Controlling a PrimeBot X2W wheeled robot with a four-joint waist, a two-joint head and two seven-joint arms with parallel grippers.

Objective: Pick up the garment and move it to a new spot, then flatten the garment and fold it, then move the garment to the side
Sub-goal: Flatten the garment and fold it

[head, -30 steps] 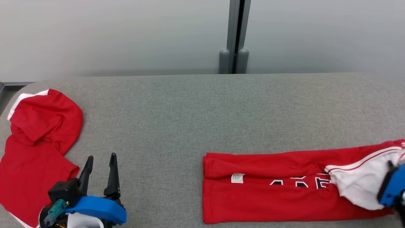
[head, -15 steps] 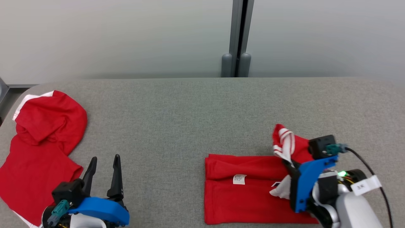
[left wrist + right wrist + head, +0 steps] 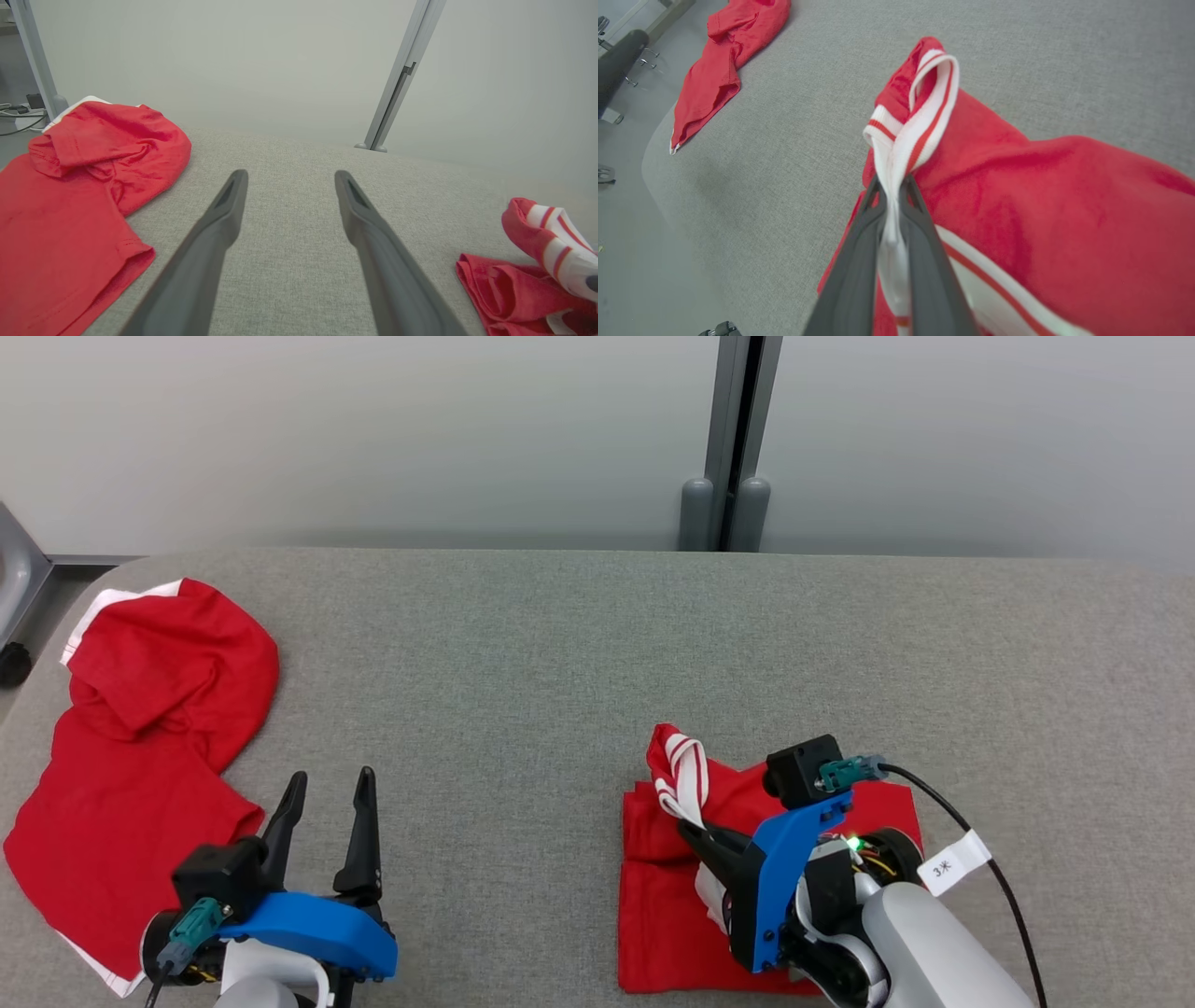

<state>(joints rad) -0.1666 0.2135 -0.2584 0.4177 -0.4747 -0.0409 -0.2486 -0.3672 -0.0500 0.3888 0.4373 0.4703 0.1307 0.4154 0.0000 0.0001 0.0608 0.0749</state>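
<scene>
1. Head view: the red garment [image 3: 665, 933] lies on the grey bench [image 3: 523, 691], at the near edge and right of the middle. It is doubled over into a short block. The right jaws are pinched tight on its white striped edge [image 3: 686, 770], which stands up above the rest of the cloth at the garment's left end. The left jaws stand wide with nothing between them, the dark fingers [image 3: 362, 821] pointing away over bare bench at the lower left. A second red shirt [image 3: 140, 747] lies rumpled at the bench's left end, well apart from the garment. Behind the bench are a pale wall and a grey post [image 3: 738, 429].

2. Left wrist view: the two fingers [image 3: 219, 228] spread wide over bare bench [image 3: 289, 140]. The second red shirt [image 3: 70, 196] sits to their left. The garment [image 3: 490, 289] is at the far right, its striped edge [image 3: 556, 238] raised.

3. Right wrist view: the fingers [image 3: 854, 266] are closed on a thin white strip of the striped edge [image 3: 924, 121], which loops upward just beyond the tips. The garment's red body [image 3: 1041, 196] spreads to the right on the bench [image 3: 784, 163]. The second red shirt [image 3: 714, 70] is far off at the upper left.
</scene>
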